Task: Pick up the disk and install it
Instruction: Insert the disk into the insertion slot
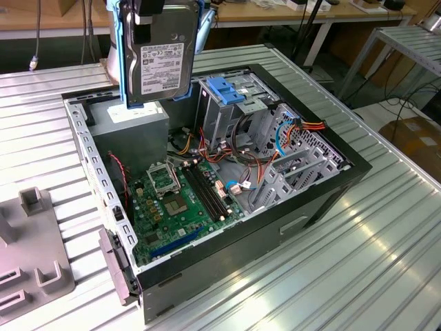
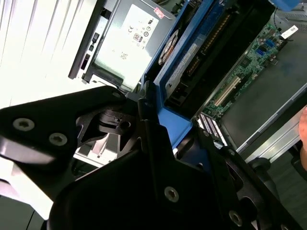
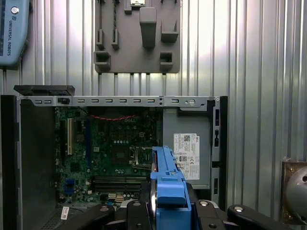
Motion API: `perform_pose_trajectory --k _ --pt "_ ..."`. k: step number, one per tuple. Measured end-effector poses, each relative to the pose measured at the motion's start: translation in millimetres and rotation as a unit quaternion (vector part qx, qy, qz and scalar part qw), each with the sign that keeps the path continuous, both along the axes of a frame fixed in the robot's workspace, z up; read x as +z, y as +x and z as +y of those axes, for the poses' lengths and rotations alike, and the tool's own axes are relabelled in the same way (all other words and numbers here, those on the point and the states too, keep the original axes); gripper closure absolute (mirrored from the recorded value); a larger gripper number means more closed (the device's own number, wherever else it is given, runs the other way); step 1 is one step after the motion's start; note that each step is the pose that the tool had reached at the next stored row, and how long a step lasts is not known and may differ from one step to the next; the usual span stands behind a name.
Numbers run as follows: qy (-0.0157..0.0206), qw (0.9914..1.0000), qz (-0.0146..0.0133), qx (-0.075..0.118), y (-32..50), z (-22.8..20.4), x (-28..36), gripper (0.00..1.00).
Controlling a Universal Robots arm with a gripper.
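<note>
The disk (image 1: pixel 160 58) hangs upright in the air above the back corner of the open computer case (image 1: pixel 324 200), its pale label facing the exterior camera and its blue carrier rail (image 1: pixel 125 62) running down its sides. My gripper (image 1: pixel 149 9) is shut on its top edge. In the first wrist view the blue carrier (image 3: pixel 168 184) shows edge-on between my black fingers (image 3: pixel 136 213), over the motherboard (image 3: pixel 112 153). The second wrist view has the disk (image 2: pixel 184 60) clamped in the gripper (image 2: pixel 160 120), with the power supply (image 2: pixel 132 36) just beyond it.
Inside the case stand a tall metal drive cage with a blue bracket (image 1: pixel 227 89) on top, a grey power supply (image 1: pixel 134 127), loose cables (image 1: pixel 241 176) and a green motherboard (image 1: pixel 182 196). A grey fixture (image 1: pixel 34 241) lies on the slatted metal table at the exterior view's left.
</note>
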State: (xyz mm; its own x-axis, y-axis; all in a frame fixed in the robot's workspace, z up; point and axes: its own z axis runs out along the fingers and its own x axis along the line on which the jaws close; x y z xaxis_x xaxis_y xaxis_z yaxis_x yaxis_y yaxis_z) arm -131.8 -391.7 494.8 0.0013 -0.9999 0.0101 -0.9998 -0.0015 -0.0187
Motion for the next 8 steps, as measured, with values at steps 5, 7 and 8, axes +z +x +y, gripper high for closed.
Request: perform_pose_trajectory --k 5,7,8 --pt "0.0 1.0 0.0 0.0 -0.1 -4.9 0.0 0.63" --pt "0.0 1.0 0.0 0.0 -0.1 -7.3 0.0 0.63" --pt "0.0 1.0 0.0 0.0 -0.1 -8.9 0.0 0.63"
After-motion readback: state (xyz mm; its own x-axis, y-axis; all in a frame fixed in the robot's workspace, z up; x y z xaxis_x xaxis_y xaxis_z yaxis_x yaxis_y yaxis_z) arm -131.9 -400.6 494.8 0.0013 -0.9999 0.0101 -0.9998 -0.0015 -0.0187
